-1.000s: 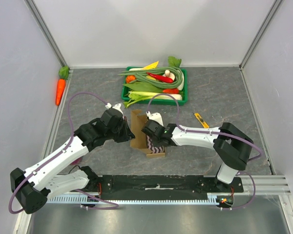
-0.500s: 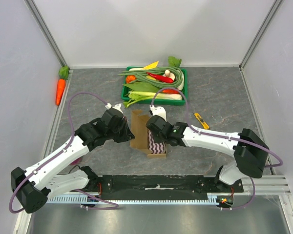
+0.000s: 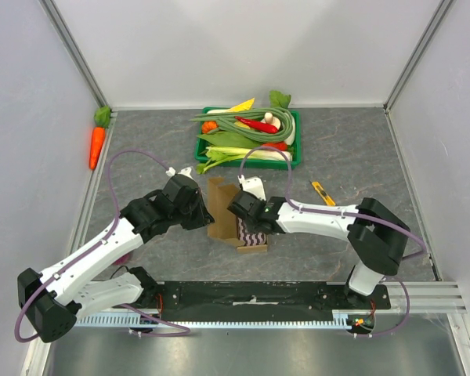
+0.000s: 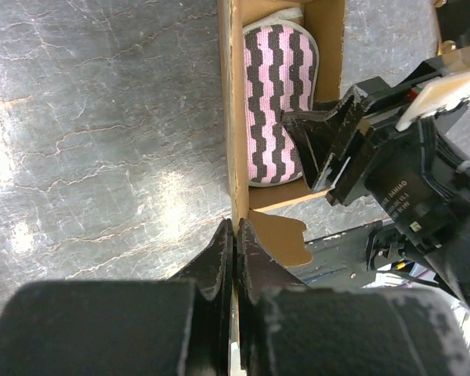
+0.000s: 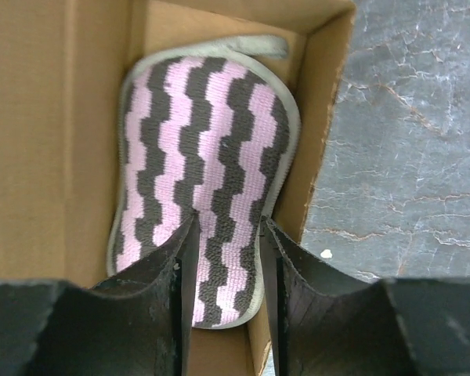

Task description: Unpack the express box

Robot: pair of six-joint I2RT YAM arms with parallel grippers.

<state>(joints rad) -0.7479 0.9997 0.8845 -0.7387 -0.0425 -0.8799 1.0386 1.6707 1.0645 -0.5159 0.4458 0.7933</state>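
Note:
The express box is a small brown carton lying open on the grey table between my two arms. My left gripper is shut on the box's side wall; in the left wrist view the gripper pinches the cardboard edge. A pink-and-dark zigzag pad lies inside the box. My right gripper stands open just over it, a strip of the pad's near end showing between the fingertips. The left wrist view shows that pad too, with the right gripper beside it.
A green tray of vegetables stands just behind the box. A yellow utility knife lies to the right of it. A toy carrot rests by the left wall. White walls enclose the table on three sides.
My right gripper, shut a second ago, now stands open over the zigzag pad; its arm swung out and back. The left gripper kept its hold on the box.

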